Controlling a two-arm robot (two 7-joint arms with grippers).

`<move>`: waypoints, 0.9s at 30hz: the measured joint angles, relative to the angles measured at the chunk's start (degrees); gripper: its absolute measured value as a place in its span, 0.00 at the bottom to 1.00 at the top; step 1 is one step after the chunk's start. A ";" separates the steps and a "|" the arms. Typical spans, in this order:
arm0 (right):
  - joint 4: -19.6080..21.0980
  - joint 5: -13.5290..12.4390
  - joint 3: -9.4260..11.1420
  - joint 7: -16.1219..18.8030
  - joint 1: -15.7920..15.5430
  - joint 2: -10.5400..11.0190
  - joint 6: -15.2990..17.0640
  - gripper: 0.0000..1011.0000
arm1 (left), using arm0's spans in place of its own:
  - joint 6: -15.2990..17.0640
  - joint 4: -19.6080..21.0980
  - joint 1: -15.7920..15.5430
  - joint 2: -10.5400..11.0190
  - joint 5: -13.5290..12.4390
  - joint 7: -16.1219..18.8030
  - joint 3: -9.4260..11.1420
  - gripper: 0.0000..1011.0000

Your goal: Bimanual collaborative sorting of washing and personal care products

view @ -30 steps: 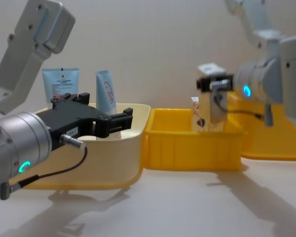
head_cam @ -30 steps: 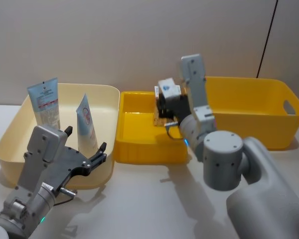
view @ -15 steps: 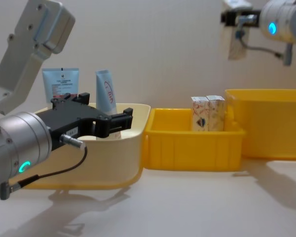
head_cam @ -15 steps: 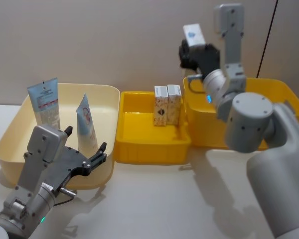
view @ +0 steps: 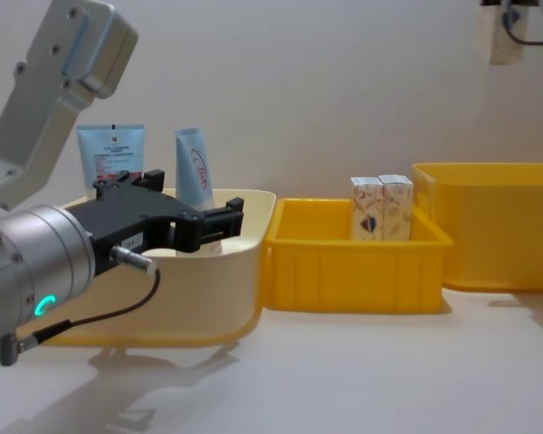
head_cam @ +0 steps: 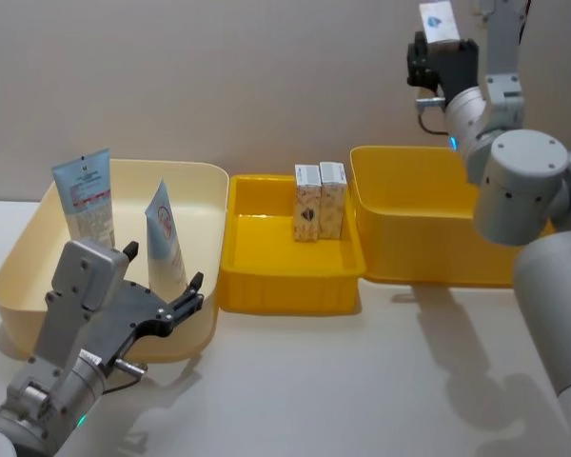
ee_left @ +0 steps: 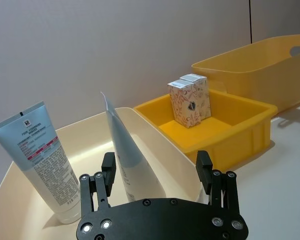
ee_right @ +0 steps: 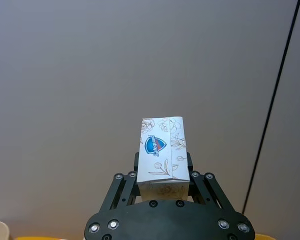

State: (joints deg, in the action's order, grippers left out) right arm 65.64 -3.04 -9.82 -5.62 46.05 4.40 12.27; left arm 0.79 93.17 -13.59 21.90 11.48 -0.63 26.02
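My right gripper point(head_cam: 442, 48) is shut on a white carton point(head_cam: 439, 19) with a blue shield logo, held high in the air above the large yellow bin point(head_cam: 414, 268). That same carton point(ee_right: 161, 152) sits between the right gripper's point(ee_right: 162, 169) fingers, and the carton point(view: 500, 38) shows at the chest view's top right. Two more white cartons point(head_cam: 320, 200) stand upright in the small yellow bin point(head_cam: 285, 286). Two pale-blue tubes point(head_cam: 84, 195) point(head_cam: 165, 238) stand in the cream bin point(head_cam: 207, 173). My left gripper point(head_cam: 164, 268) is open and empty at that bin's near wall, short of the nearer tube point(ee_left: 127, 155).
The three bins stand side by side along the wall, cream on the left, small yellow in the middle, large yellow on the right. The white tabletop point(head_cam: 362, 381) in front of them is bare.
My right gripper has lifted a carton out of the small yellow bin and carried it up and to the right, over the large yellow bin. The left arm has stayed still.
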 joint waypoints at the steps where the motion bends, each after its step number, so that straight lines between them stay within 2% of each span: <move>1: -0.28 0.09 0.07 -0.03 0.24 0.08 0.16 0.40 | 0.00 0.00 0.00 0.00 0.00 0.00 0.00 0.99; 14: -8.68 1.34 0.90 -0.04 4.27 0.50 3.83 0.40 | 0.00 0.00 0.00 0.00 0.00 0.00 0.00 0.99; 18: -12.50 1.62 0.96 0.39 5.78 0.21 5.20 0.47 | 0.00 0.00 0.00 0.00 0.00 0.00 0.00 0.99; 20: -13.90 1.67 0.97 0.49 6.38 0.10 5.49 0.54 | 0.00 0.00 0.00 0.00 0.00 0.00 0.00 0.99; 26: -21.75 2.01 0.96 1.25 9.53 -0.73 6.64 0.74 | 0.00 0.00 0.00 0.00 0.00 0.00 0.00 0.99; 27: -21.75 2.01 0.96 1.25 9.53 -0.73 6.64 0.77 | 0.00 0.00 0.00 0.00 0.00 0.00 0.00 0.99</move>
State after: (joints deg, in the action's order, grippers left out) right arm 43.89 -1.03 -8.86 -4.37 55.58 3.67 18.91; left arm 0.79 93.18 -13.59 21.90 11.48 -0.63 26.02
